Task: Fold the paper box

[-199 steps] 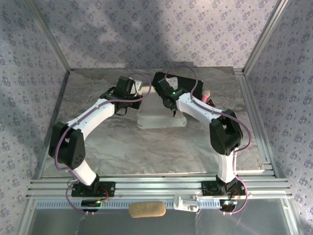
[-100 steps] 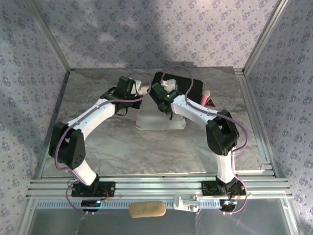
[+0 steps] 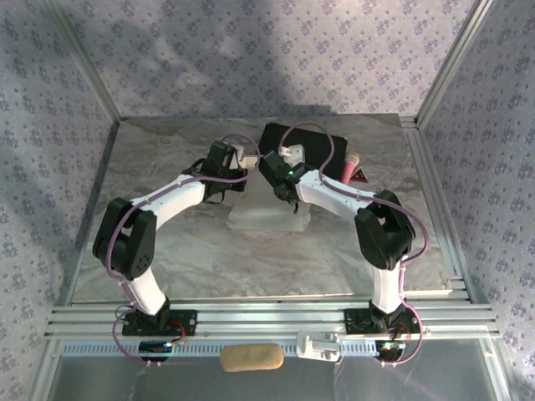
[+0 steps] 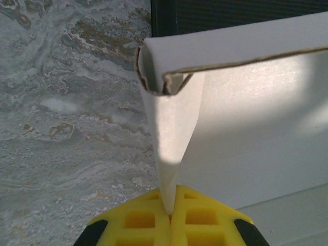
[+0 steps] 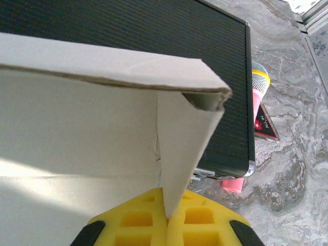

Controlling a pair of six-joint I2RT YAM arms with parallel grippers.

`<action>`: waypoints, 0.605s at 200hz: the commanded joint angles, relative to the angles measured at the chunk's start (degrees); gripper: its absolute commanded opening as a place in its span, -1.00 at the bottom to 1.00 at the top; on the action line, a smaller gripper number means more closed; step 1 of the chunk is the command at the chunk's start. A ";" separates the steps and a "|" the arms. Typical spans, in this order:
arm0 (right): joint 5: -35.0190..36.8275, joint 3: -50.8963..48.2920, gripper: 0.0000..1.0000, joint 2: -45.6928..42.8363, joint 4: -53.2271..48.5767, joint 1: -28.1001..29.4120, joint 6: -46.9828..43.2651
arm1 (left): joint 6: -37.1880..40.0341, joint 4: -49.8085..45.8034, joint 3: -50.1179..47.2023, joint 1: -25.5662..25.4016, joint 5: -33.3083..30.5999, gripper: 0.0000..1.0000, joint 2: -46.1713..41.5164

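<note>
At the far middle of the surface (image 3: pixel 209 259), we see the paper box (image 3: pixel 272 215) in front of the black case (image 3: pixel 313 138). Our left gripper (image 4: pixel 170 210) pinches its left end flap, and our right gripper (image 5: pixel 166 207) pinches the right one.

Left gripper (image 4: pixel 170 211) at 6 o'clock, yellow fingers (image 4: pixel 141 220) pinched together on a narrow flap of the paper box (image 4: pixel 256 128). The flap climbs to a folded corner near 12, white wall spreading toward 3. Marbled tabletop (image 4: pixel 66 128) at 9, black case (image 4: pixel 230 13) at 1.
</note>
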 commanded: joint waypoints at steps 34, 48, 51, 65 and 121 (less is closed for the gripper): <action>1.09 -0.92 -1.00 0.92 0.94 0.70 0.61 | -0.96 7.60 -0.82 -0.33 -1.02 -1.00 4.94; 0.96 -1.19 -1.00 1.09 0.97 0.59 0.06 | -1.48 9.16 -1.50 -0.10 -0.47 -1.00 5.69; 0.81 -1.20 -1.00 1.19 0.97 0.57 -0.10 | -1.64 9.45 -1.68 -0.03 -0.22 -1.00 5.86; 0.14 -1.43 -1.00 1.43 0.97 0.22 -0.32 | -2.34 10.93 -2.16 0.60 1.38 -0.98 6.62; -0.99 -2.30 -1.00 2.05 4.23 -0.26 -2.23 | -4.48 16.03 -3.72 3.06 7.23 -0.81 9.24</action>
